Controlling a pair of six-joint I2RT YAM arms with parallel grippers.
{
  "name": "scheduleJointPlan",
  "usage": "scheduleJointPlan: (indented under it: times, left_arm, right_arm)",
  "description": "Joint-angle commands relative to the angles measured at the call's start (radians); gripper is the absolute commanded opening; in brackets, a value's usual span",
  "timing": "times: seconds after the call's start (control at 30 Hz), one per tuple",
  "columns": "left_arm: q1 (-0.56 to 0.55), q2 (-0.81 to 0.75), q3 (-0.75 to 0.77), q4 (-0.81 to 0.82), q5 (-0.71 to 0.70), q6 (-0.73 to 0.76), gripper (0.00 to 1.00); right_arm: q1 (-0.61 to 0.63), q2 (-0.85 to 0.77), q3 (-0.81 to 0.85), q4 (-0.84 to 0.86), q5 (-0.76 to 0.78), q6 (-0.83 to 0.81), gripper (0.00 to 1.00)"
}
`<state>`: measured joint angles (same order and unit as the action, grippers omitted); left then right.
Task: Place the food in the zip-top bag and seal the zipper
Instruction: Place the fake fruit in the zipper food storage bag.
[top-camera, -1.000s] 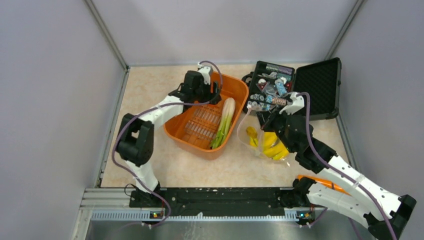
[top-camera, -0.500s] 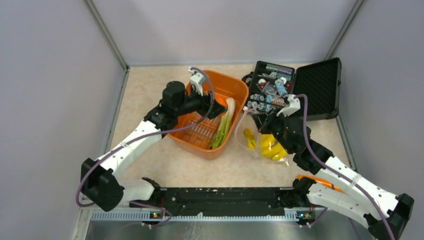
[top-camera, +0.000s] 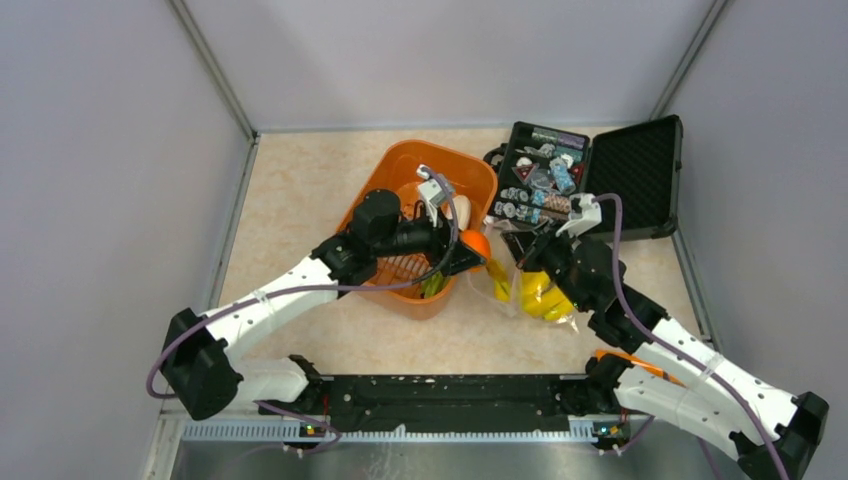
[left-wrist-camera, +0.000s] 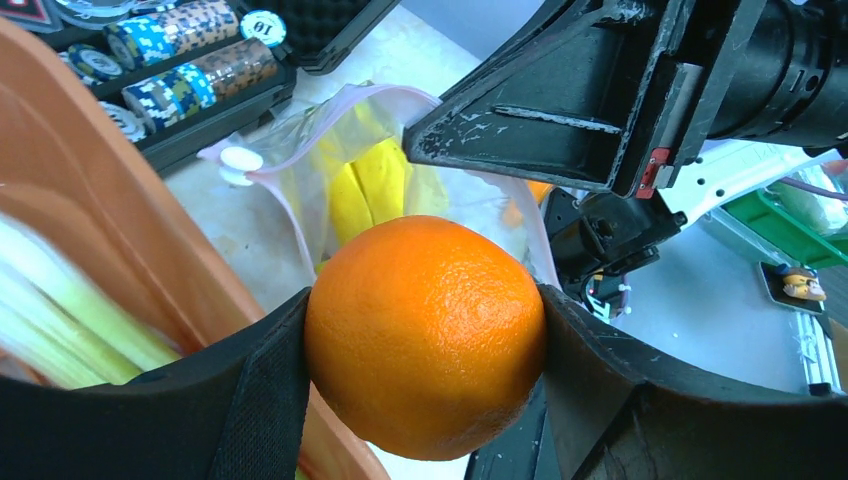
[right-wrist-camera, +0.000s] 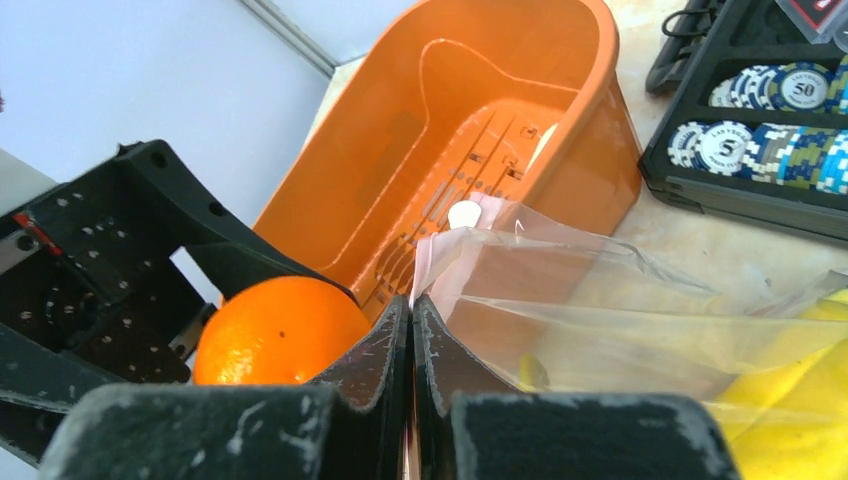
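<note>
My left gripper (top-camera: 476, 247) is shut on the round orange (top-camera: 477, 244) and holds it over the basket's near right corner, just left of the zip-top bag's mouth. The orange fills the lower middle of the left wrist view (left-wrist-camera: 425, 330). The clear bag (top-camera: 527, 292) lies on the table with yellow bananas (top-camera: 545, 296) inside. My right gripper (right-wrist-camera: 411, 322) is shut on the bag's mouth edge by the pinkish zipper (left-wrist-camera: 288, 200) and lifts it open. Green stalks (left-wrist-camera: 60, 320) and a whitish piece (top-camera: 460, 208) lie in the basket. The eggplant is not in view.
The orange slotted basket (top-camera: 402, 164) stands at the centre, partly under my left arm. An open black case (top-camera: 640, 180) with poker chips (top-camera: 535, 200) stands at the back right, close behind the bag. Grey walls close in the table on three sides.
My left arm has risen from the basket's far side and moved toward the front and a little to the right, carrying the orange to the bag's mouth. My right gripper has kept its hold on the bag edge.
</note>
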<state>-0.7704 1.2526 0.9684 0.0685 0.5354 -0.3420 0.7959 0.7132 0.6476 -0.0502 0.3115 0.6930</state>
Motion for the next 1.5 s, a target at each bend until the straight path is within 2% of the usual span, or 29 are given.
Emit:
scheduleJointPlan:
  times: [0.0,0.3,0.5,0.67,0.73,0.8,0.9,1.03,1.27,1.47]
  left_arm:
    - [-0.022,0.041,0.045,0.089,0.03,0.003,0.62]
    - [-0.076,0.149,0.134,0.015,-0.08,0.07,0.61]
    - [-0.102,0.2,0.245,-0.126,-0.179,0.133,0.66]
    - [-0.124,0.244,0.275,-0.098,-0.268,0.113,0.75]
    - [-0.13,0.258,0.285,-0.098,-0.3,0.105,0.74]
    - [-0.134,0.257,0.261,-0.029,-0.317,0.092,0.78]
    - [-0.139,0.27,0.259,0.011,-0.294,0.09,0.84]
    - [-0.143,0.289,0.283,0.011,-0.195,0.094,0.98]
    - [-0.148,0.225,0.286,-0.042,-0.147,0.162,0.99]
    - [-0.148,0.11,0.27,-0.135,-0.182,0.19,0.98]
  right_arm:
    - [-0.007,-0.029,-0.002,0.087,-0.041,0.024,0.0]
    - [-0.006,-0.074,-0.007,0.139,-0.09,0.06,0.0]
    - [-0.007,-0.078,-0.013,0.152,-0.095,0.067,0.0]
    - [-0.007,-0.087,-0.025,0.171,-0.083,0.085,0.0]
    - [-0.006,-0.094,-0.024,0.17,-0.071,0.093,0.0]
    - [-0.007,-0.104,-0.03,0.169,-0.048,0.106,0.0]
    - [-0.006,-0.122,-0.043,0.171,-0.012,0.125,0.0]
    - [-0.007,-0.137,-0.055,0.16,0.019,0.137,0.0]
    - [-0.007,-0.175,-0.061,0.112,0.072,0.142,0.0]
    - [-0.006,-0.242,-0.074,0.102,0.135,0.071,0.0]
